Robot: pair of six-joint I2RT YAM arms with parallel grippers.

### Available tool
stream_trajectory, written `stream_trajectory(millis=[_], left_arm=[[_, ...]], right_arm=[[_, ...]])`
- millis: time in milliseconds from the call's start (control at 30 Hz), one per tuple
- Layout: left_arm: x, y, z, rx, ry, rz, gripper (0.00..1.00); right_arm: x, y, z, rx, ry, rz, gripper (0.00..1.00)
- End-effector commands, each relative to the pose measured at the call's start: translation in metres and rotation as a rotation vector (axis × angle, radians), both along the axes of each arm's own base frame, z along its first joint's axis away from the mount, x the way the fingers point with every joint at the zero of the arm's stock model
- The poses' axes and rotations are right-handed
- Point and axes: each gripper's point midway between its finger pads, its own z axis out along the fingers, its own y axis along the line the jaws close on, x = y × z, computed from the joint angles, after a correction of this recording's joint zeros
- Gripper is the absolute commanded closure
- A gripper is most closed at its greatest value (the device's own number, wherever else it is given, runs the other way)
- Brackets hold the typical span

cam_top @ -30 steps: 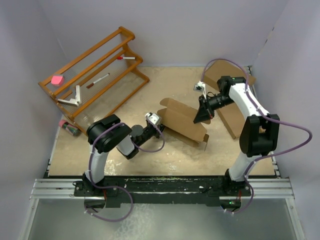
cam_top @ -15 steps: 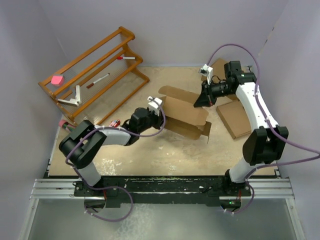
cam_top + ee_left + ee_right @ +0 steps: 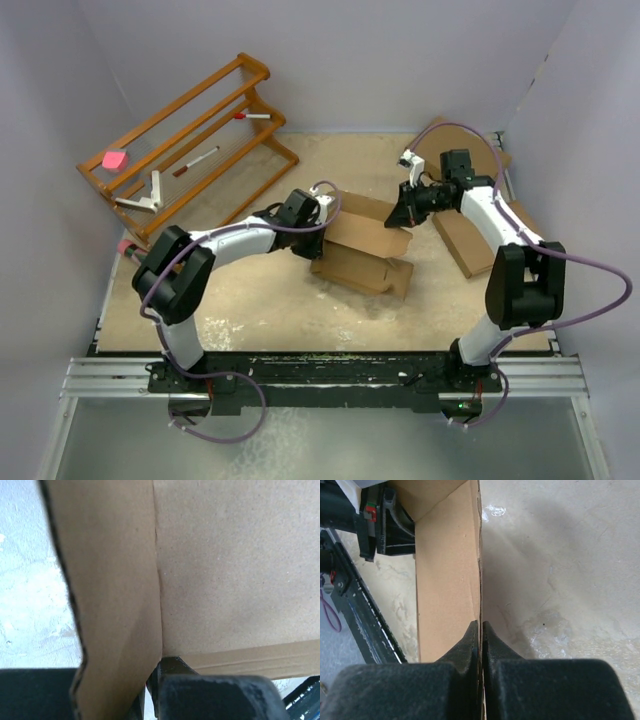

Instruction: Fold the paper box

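The paper box [image 3: 362, 248], a brown die-cut cardboard sheet partly folded up, lies mid-table. My right gripper [image 3: 402, 214] is shut on the thin edge of its raised right wall; the right wrist view shows both fingertips [image 3: 472, 639] pinching that edge [image 3: 450, 570]. My left gripper [image 3: 318, 226] is at the box's left end. In the left wrist view cardboard [image 3: 235, 565] fills the frame. The fingers [image 3: 175, 667] stand nearly together at a crease between a flap and a panel, with a sliver of floor between them. The flap hides part of the left finger.
A wooden rack [image 3: 190, 140] with markers and a pink block stands at the back left. Two flat ready-made brown boxes [image 3: 470, 240] [image 3: 440, 140] lie at the right, behind my right arm. A small red-pink object [image 3: 128, 248] lies by the left wall.
My left arm shifted slightly at the box's left end. The raised box panels came down lower. My right gripper stayed on the right wall and shifted slightly.
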Motion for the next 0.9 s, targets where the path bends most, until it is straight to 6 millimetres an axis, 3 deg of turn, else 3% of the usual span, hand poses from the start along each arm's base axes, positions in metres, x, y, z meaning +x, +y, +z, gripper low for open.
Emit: stream_trajectory(millis=[0, 100, 200, 333, 600, 867], left_arm=[[-0.021, 0.028, -0.018, 0.184, 0.174, 0.068, 0.96], [-0.021, 0.033, -0.024, 0.242, 0.188, 0.08, 0.96], [-0.021, 0.033, -0.023, 0.279, 0.182, 0.084, 0.83], [-0.018, 0.032, -0.018, 0.291, 0.167, 0.091, 0.77], [-0.011, 0.029, -0.01, 0.289, 0.129, 0.103, 0.77], [0.01, 0.015, 0.012, 0.239, 0.042, 0.117, 0.74]], right_arm=[[0.021, 0.0, -0.003, 0.006, -0.102, -0.03, 1.0], [0.021, 0.001, -0.011, 0.019, -0.093, -0.031, 1.0], [0.019, 0.003, -0.014, 0.029, -0.082, -0.023, 1.0], [0.018, 0.004, -0.014, 0.039, -0.082, -0.017, 1.0], [0.012, 0.008, -0.014, 0.047, -0.081, 0.001, 1.0], [0.007, 0.015, -0.015, 0.041, -0.09, 0.028, 1.0]])
